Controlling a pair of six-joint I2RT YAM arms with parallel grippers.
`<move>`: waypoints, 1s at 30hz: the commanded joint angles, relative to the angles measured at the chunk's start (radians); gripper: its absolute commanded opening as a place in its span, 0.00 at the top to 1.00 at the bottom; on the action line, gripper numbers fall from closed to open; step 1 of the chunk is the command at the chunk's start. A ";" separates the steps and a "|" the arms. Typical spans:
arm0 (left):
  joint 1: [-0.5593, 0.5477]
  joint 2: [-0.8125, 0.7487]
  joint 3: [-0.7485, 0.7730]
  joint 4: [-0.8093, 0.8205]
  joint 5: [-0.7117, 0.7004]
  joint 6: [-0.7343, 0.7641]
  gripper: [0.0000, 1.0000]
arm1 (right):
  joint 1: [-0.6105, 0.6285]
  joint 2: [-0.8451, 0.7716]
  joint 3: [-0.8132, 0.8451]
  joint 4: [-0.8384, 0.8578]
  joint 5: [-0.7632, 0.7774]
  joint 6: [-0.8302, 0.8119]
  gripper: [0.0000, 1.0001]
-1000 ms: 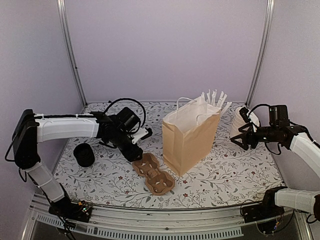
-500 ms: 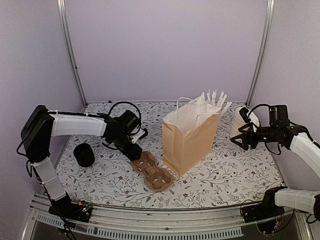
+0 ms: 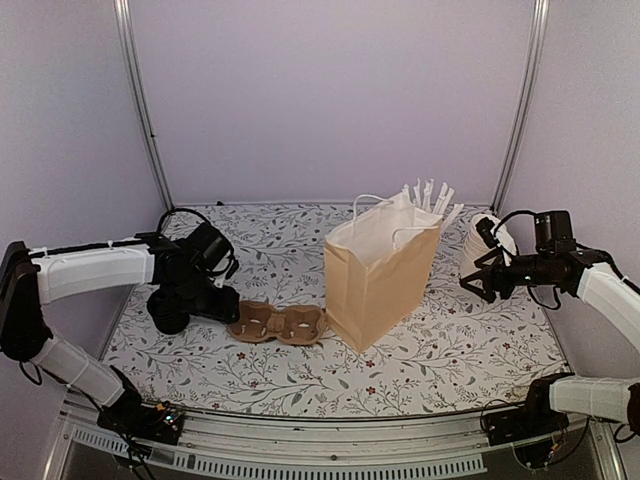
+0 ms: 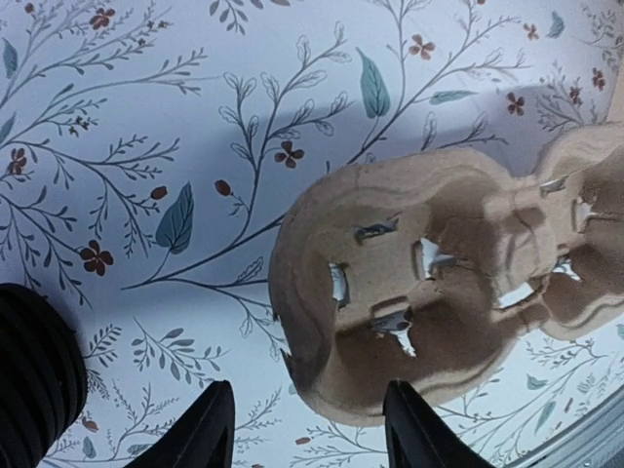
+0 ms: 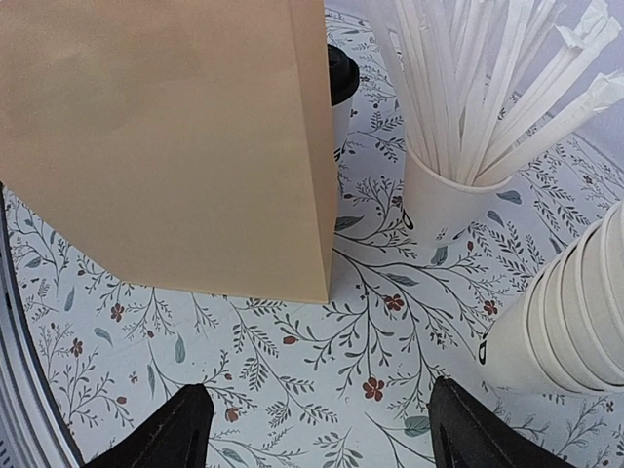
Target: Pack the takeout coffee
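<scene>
One takeout coffee cup, white with a black lid, stands behind the brown paper bag; only a sliver of it shows. In the top view the bag hides it. A brown pulp cup carrier lies flat left of the bag. It fills the left wrist view, empty. My left gripper is open at the carrier's left end, its fingertips just short of the carrier's rim. My right gripper is open and empty, hovering right of the bag, over bare table in its wrist view.
A black ribbed stack stands by my left arm and also shows in the left wrist view. A white cup of straws stands behind the bag. A stack of lidless white cups lies by my right gripper, at the right in the top view.
My left arm has swung back to the left. The carrier has moved left with it and turned to lie left to right. The right arm has not moved.
</scene>
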 commanded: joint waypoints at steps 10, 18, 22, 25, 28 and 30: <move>-0.081 0.005 0.167 0.093 0.240 0.326 0.48 | -0.003 -0.007 -0.007 -0.005 -0.012 -0.009 0.20; -0.040 0.195 0.237 0.070 0.224 0.365 0.48 | -0.003 -0.024 -0.009 -0.005 -0.009 -0.006 0.20; -0.027 0.239 0.223 0.067 0.200 0.302 0.49 | -0.003 -0.025 -0.009 -0.005 -0.009 -0.007 0.20; -0.023 0.222 0.194 0.078 0.206 0.261 0.51 | -0.003 -0.025 -0.009 -0.005 -0.010 -0.008 0.20; -0.021 0.194 0.160 0.072 0.200 0.210 0.55 | -0.003 -0.023 -0.009 -0.007 -0.011 -0.009 0.20; -0.020 0.179 0.127 0.067 0.191 0.181 0.58 | -0.003 -0.022 -0.009 -0.007 -0.013 -0.009 0.20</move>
